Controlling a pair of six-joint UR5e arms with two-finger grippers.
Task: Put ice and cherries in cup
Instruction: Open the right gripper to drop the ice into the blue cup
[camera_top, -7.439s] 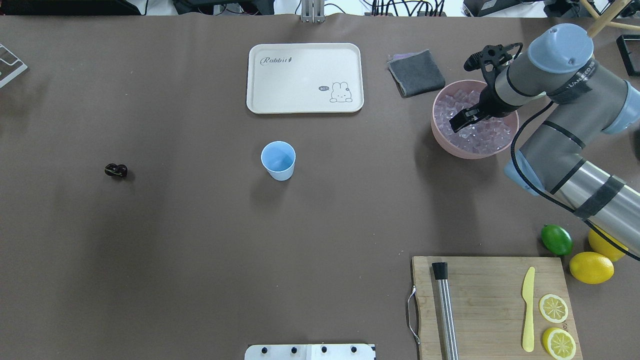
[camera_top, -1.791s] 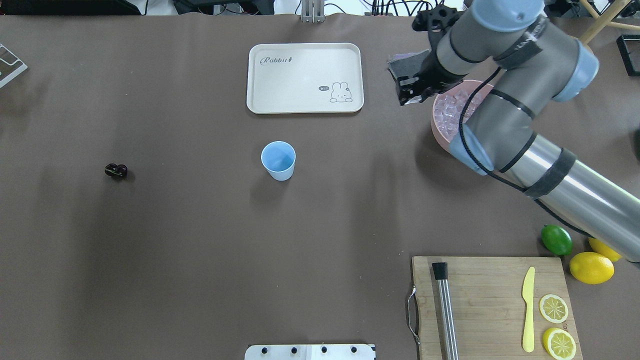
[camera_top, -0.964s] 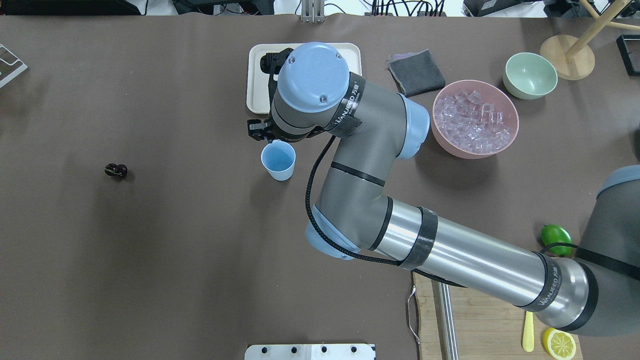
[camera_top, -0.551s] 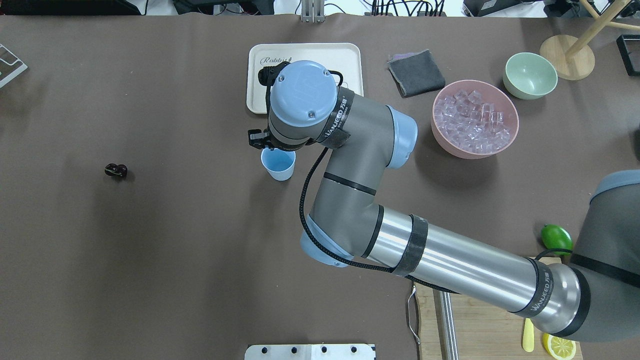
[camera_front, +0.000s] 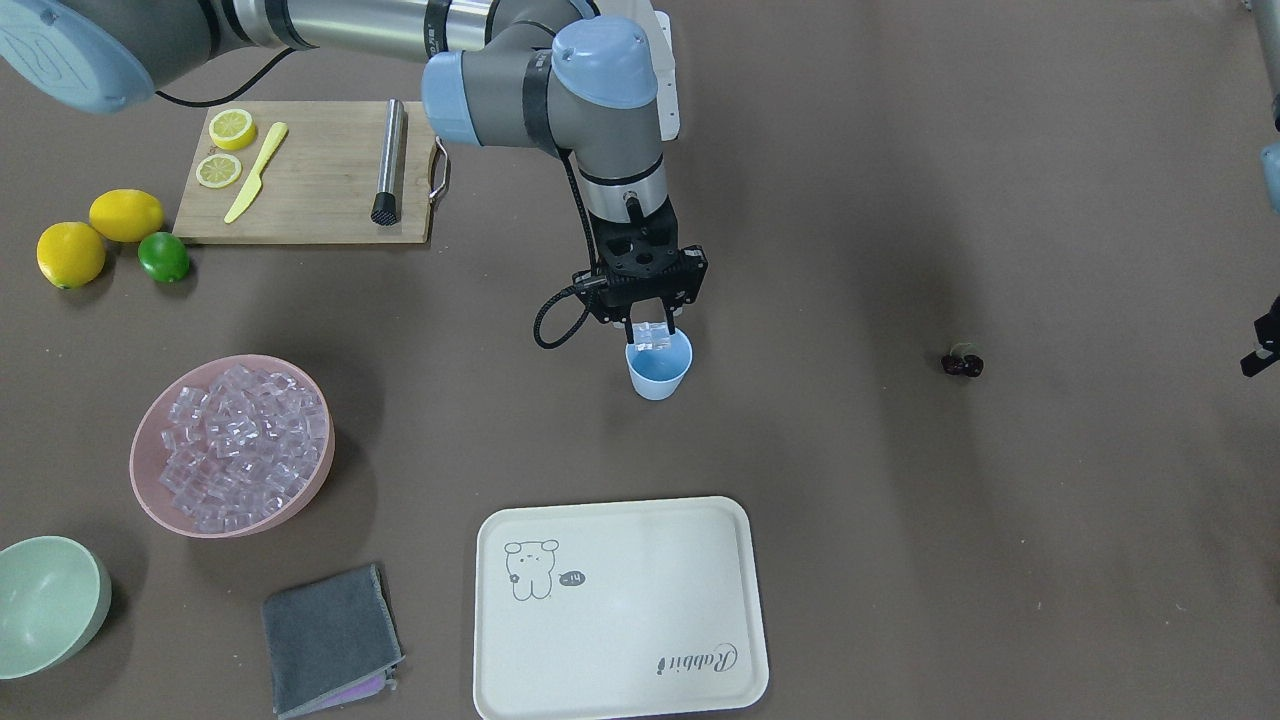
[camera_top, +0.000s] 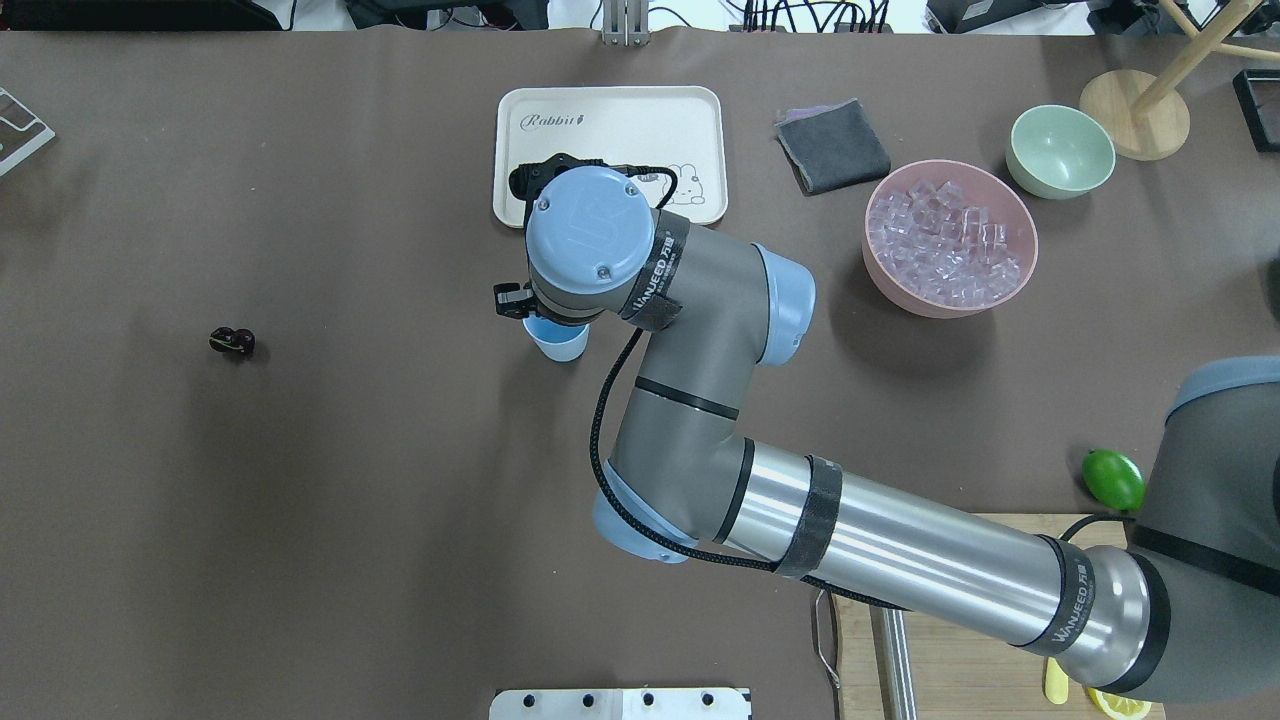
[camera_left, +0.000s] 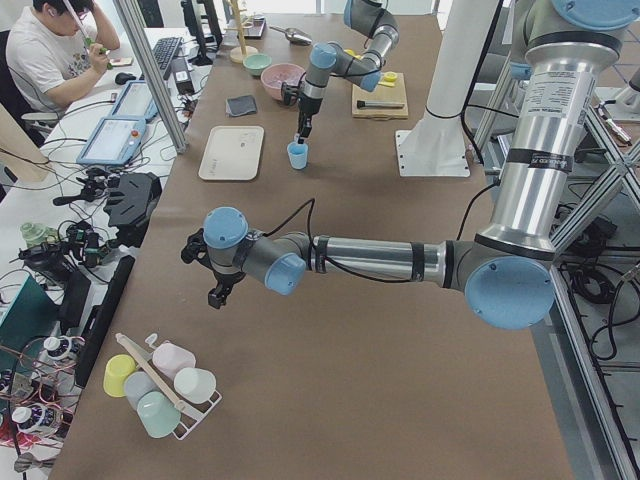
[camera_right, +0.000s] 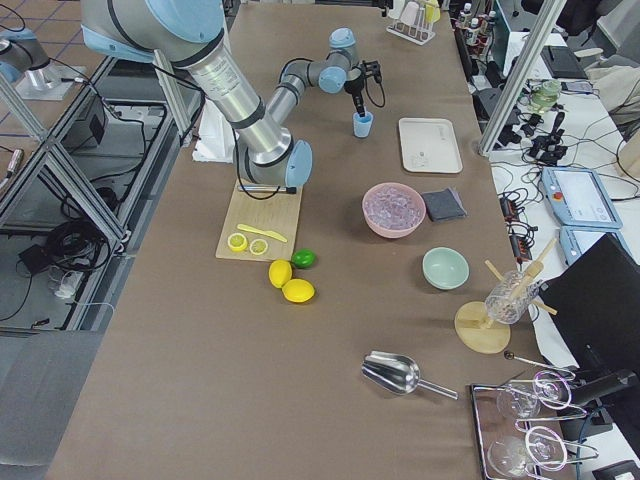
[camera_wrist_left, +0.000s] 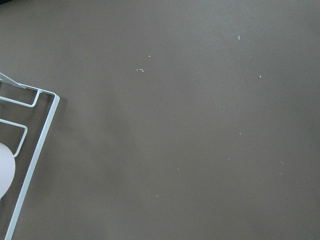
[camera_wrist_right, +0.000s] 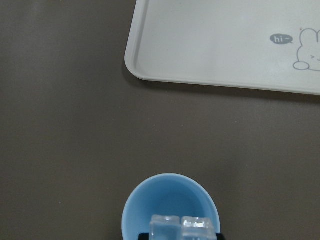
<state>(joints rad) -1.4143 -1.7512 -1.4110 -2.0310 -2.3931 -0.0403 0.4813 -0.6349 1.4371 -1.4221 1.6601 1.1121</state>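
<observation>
The light-blue cup (camera_front: 659, 372) stands mid-table; it also shows in the overhead view (camera_top: 562, 346) and the right wrist view (camera_wrist_right: 165, 197). My right gripper (camera_front: 651, 328) hangs straight down just above the cup's mouth, shut on a couple of clear ice cubes (camera_wrist_right: 182, 227). More ice (camera_front: 240, 440) fills the pink bowl (camera_front: 200, 528). The dark cherries (camera_front: 962, 364) lie alone on the table, far from the cup, toward my left side (camera_top: 232, 342). My left gripper (camera_left: 213, 297) hovers near the table's left end; I cannot tell whether it is open or shut.
A cream rabbit tray (camera_top: 610, 110) lies just beyond the cup. A grey cloth (camera_front: 330, 640) and a pale green bowl (camera_front: 50, 600) sit near the pink bowl. A cutting board (camera_front: 310, 170), two lemons and a lime (camera_front: 163, 256) are near my right base. A white wire rack (camera_wrist_left: 30, 150) is under the left wrist.
My right gripper lifted from the pink bowl, carried ice across the table, and has now shifted from the cup's far rim to directly over its mouth. The cherries and cup have not moved.
</observation>
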